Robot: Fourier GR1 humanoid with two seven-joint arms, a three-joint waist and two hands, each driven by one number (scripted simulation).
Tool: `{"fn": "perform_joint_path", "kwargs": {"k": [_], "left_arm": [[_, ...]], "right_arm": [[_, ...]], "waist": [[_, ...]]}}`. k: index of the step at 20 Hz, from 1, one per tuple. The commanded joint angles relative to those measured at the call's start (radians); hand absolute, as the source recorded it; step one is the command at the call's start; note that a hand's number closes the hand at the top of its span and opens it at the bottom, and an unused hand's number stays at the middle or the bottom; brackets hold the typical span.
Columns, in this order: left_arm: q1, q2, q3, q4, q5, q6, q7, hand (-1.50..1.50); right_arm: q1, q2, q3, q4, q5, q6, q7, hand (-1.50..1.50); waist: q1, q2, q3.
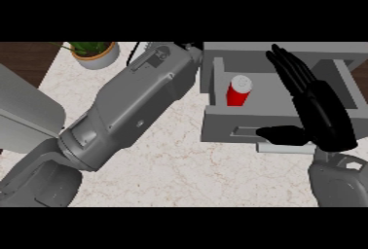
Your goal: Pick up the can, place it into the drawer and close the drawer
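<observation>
Right hand (320, 109) is sitting at right of frame over the open drawer (215, 124), fingers (291, 65) straight and extended toward the top, thumb by the drawer front, gripping nothing. Left forearm is stretching diagonally from lower left to top center; left hand is hidden, so can't tell its fingers. Red can (239, 91) is standing inside the drawer; potted plant (93, 52) is sitting on the table (173, 170) at upper left.

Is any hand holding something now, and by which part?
Nothing is held. The can stands in the drawer; the right hand is open. The left hand is hidden.
</observation>
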Motion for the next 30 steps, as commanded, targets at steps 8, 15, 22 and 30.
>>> {"fn": "perform_joint_path", "kwargs": {"k": [8, 15, 22, 30], "left_arm": [[0.076, 0.145, -0.016, -0.17, -0.057, 0.013, 0.118, -1.5], [0.161, 0.181, -0.028, -0.302, -0.096, 0.068, 0.154, -1.5], [0.197, 0.285, -0.015, -0.416, -0.119, 0.041, 0.224, -1.5], [0.258, 0.305, -0.004, -0.507, -0.141, 0.07, 0.238, -1.5]], "right_arm": [[-0.245, -0.004, 0.043, 0.529, 0.248, -0.222, -0.042, -1.5], [-0.332, 0.011, -0.01, 0.885, 0.323, -0.468, -0.081, -1.5], [-0.416, 0.014, -0.052, 1.103, 0.376, -0.642, -0.08, -1.5], [-0.57, -0.008, -0.125, 1.317, 0.383, -0.778, -0.09, -1.5]], "waist": [[0.023, 0.0, 0.001], [0.031, 0.006, 0.001], [0.027, 0.006, 0.002], [0.054, 0.015, 0.002]]}}
